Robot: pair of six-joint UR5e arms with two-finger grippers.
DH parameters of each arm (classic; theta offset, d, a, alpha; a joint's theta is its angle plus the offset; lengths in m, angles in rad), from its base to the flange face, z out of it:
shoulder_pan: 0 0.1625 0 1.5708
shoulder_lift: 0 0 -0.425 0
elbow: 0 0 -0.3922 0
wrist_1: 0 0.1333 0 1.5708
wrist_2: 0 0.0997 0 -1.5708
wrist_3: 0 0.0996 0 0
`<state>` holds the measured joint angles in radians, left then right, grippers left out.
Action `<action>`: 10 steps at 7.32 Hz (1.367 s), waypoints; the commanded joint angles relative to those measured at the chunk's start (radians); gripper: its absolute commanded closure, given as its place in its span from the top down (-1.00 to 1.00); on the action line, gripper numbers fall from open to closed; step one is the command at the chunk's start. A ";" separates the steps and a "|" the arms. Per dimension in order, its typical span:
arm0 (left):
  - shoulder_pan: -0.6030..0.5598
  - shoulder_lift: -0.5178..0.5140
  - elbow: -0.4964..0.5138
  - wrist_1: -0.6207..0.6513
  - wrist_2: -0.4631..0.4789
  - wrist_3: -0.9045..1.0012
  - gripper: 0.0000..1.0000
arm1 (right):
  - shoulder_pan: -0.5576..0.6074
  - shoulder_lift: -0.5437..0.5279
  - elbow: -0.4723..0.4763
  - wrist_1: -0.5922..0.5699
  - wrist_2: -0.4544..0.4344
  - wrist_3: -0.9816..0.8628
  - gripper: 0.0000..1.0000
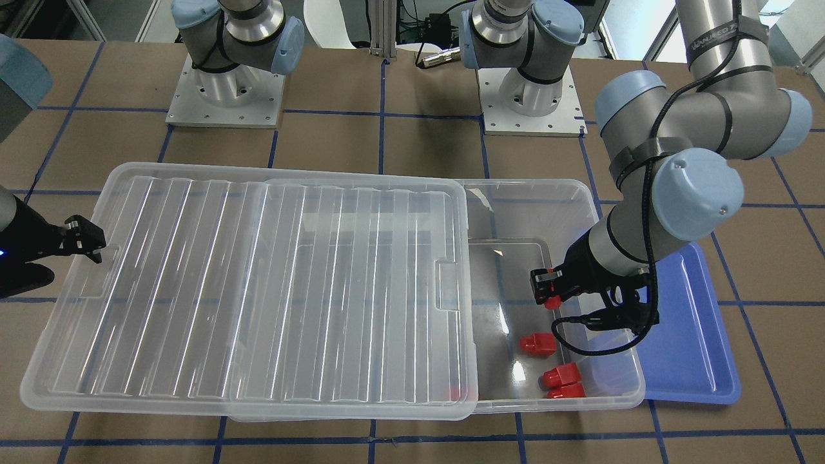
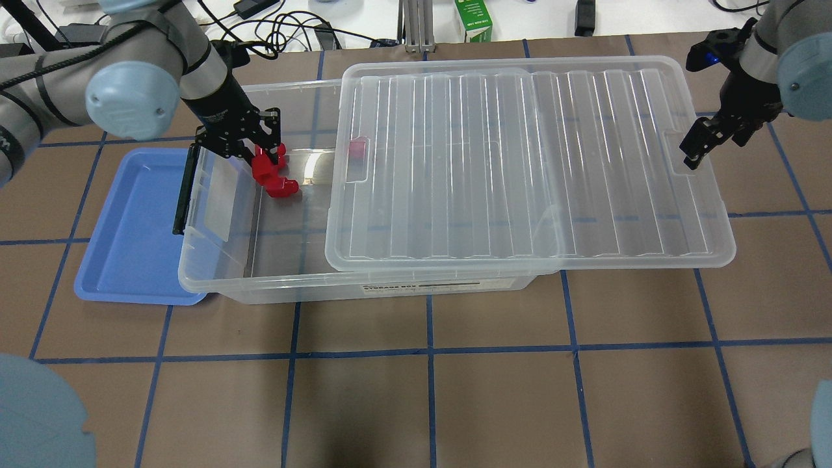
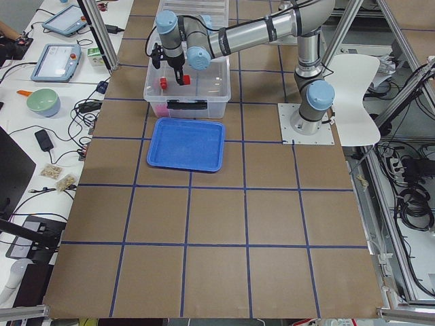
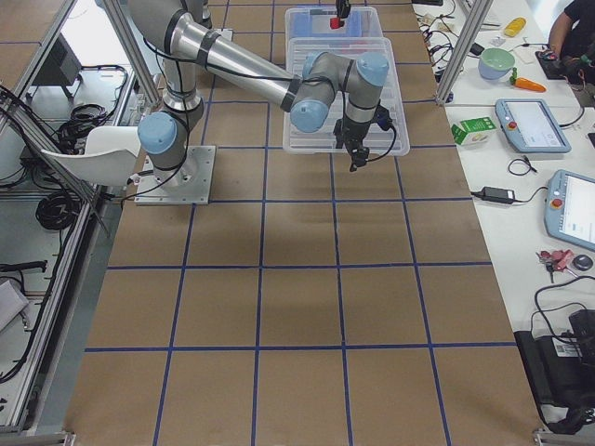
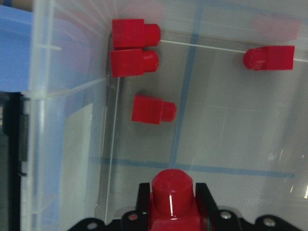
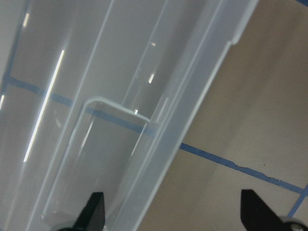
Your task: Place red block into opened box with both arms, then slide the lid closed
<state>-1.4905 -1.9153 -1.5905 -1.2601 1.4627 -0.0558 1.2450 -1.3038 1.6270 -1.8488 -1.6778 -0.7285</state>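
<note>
My left gripper (image 1: 546,291) (image 2: 263,148) is shut on a red block (image 5: 172,197) (image 1: 552,300) and holds it above the floor of the clear box (image 1: 567,188) (image 2: 260,286), over its uncovered end. The ribbed lid (image 1: 258,290) (image 2: 520,162) covers most of the box and overhangs the other end. My right gripper (image 1: 85,241) (image 2: 695,151) (image 6: 175,216) is open at that overhanging short end. One finger is over the lid's recessed tab, the other outside the rim.
Several more red blocks (image 1: 537,345) (image 5: 153,109) lie on the box floor near its far corner, one partly under the lid. A blue tray (image 1: 689,348) (image 2: 130,227) sits against the box's open end, under my left arm.
</note>
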 commanded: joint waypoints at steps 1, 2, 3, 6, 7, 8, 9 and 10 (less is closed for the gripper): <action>-0.011 -0.014 -0.145 0.198 0.002 -0.022 -0.89 | 0.001 -0.009 -0.001 0.003 0.001 0.008 1.00; -0.011 -0.007 -0.193 0.237 0.002 -0.029 -0.89 | 0.002 -0.012 -0.001 0.006 0.003 0.012 1.00; -0.017 0.005 -0.230 0.240 0.004 -0.029 -0.89 | 0.002 -0.012 -0.002 0.006 0.007 0.011 1.00; -0.028 -0.018 -0.255 0.277 0.073 -0.035 -0.43 | 0.002 -0.012 -0.004 0.006 0.015 0.009 1.00; -0.030 -0.016 -0.253 0.280 0.073 -0.038 0.36 | 0.002 -0.014 -0.004 0.006 0.018 0.009 1.00; -0.028 -0.016 -0.244 0.284 0.071 -0.044 0.99 | 0.002 -0.017 -0.006 0.002 0.020 0.014 1.00; -0.028 0.004 -0.243 0.284 0.071 -0.042 1.00 | 0.002 -0.023 -0.006 0.005 0.018 0.030 1.00; -0.027 0.037 -0.218 0.284 0.065 -0.041 1.00 | 0.002 -0.038 -0.004 0.005 0.018 0.056 1.00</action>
<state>-1.5184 -1.9102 -1.8289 -0.9765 1.5324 -0.0975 1.2471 -1.3278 1.6220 -1.8444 -1.6595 -0.6982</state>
